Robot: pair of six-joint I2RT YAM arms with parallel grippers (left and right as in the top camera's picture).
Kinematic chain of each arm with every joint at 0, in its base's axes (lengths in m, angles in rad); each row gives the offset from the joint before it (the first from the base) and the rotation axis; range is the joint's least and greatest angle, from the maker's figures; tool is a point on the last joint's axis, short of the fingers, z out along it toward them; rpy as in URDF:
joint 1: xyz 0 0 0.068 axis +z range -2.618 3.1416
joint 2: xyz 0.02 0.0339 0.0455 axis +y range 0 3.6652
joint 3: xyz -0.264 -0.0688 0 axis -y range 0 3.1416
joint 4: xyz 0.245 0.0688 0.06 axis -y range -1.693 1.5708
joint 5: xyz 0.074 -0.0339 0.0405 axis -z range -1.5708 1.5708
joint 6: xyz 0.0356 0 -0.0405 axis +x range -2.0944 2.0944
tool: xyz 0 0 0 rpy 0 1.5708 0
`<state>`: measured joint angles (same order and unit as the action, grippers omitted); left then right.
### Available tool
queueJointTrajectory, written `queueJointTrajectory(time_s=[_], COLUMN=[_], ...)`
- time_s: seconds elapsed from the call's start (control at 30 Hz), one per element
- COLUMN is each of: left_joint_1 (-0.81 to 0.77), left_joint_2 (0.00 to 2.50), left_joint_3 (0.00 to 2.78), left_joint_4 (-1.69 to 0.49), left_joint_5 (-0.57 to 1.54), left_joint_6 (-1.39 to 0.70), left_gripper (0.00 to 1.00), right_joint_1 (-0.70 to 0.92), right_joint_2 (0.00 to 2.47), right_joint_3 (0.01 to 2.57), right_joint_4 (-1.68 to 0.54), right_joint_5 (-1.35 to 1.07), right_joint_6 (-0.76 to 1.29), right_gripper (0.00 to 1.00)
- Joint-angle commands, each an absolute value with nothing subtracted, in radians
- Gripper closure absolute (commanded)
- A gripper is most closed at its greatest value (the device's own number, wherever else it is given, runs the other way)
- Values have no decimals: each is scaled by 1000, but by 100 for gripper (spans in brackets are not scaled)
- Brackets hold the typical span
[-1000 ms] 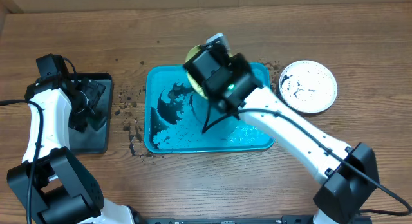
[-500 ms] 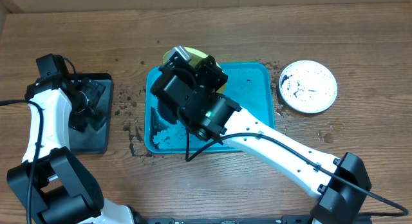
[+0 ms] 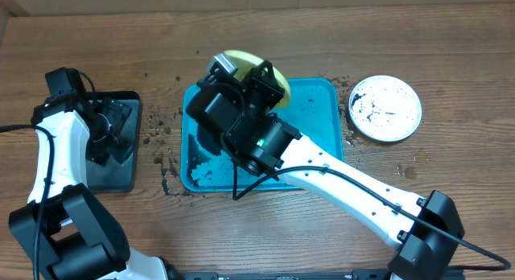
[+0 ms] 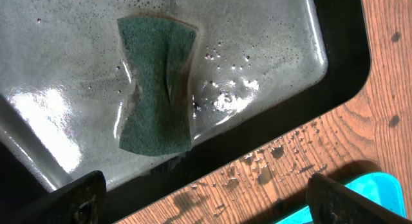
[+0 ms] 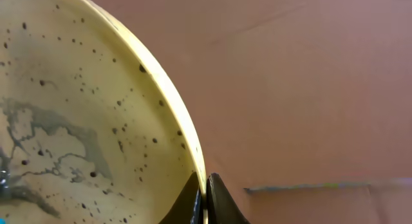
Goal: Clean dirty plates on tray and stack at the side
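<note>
Above the far edge of the teal tray, your right gripper has its two dark fingertips pinched fully closed on the rim of the lime-green plate. The plate is round and glossy, with a pale face peppered with dark specks and a grey watery smear, and its edge pokes out past the tray's far rim. The tray is smooth plastic, rectangular with rounded corners, and has dark smears across its left half.

Right of the tray, apart from it, the white plate lies flat on the wood-grain table, with black speckles mostly on its left side.

Left of the tray sits a smaller black-rimmed grey tray, wet and bubbly. In it lies a green scouring sponge, rough-textured and pinched at the waist. Your left gripper hangs over that tray with jaws spread as wide as they go, holding nothing.

Water drops dot the wood between the two trays.
</note>
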<state>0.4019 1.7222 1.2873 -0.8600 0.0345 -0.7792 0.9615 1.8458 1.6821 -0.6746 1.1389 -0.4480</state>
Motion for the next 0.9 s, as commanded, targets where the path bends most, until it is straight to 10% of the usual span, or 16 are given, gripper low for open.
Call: queueJointTrajectory(time_s=[0.0, 0.33, 0.87], left_joint_1=[405, 405, 405], left_joint_2=[1713, 1713, 1713], left_joint_3=[1300, 1300, 1300], left_joint_4=[-860, -860, -860], left_joint_5=[45, 45, 45], left_joint_6=[-770, -770, -770], left_gripper=[0, 0, 0], right_joint_1=[920, 827, 212], right_joint_2=[1832, 1810, 1808], right_joint_3=[1700, 1697, 1690], right_joint_4=[-759, -765, -989], right_joint_5=[780, 877, 17], right_joint_6=[-352, -176, 301], right_gripper=[96, 96, 96])
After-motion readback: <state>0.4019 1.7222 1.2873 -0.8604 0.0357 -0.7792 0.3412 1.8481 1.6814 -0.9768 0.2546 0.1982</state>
